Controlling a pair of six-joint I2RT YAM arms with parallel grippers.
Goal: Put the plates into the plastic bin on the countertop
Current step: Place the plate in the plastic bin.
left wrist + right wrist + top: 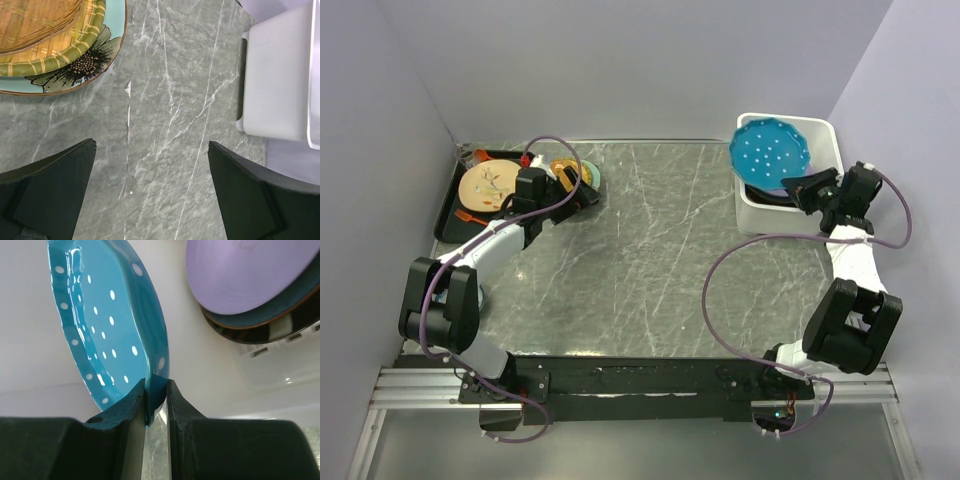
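Note:
My right gripper [807,187] [156,390] is shut on the rim of a teal plate with white dots [769,152] [107,325] and holds it tilted over the white plastic bin [827,135] [210,370]. Inside the bin a lavender plate [240,275] lies on a dark blue-grey plate [265,320]. My left gripper [586,190] [151,145] is open and empty above the countertop [640,250] [170,100], just beside a stack of plates [568,172]: a woven-look orange and green one [45,35] on a teal flowered one [100,52].
A flat black tray [450,215] at the far left holds a cream patterned plate [488,185] and small red pieces. Grey walls close in the back and both sides. The bin's side also shows in the left wrist view [277,75].

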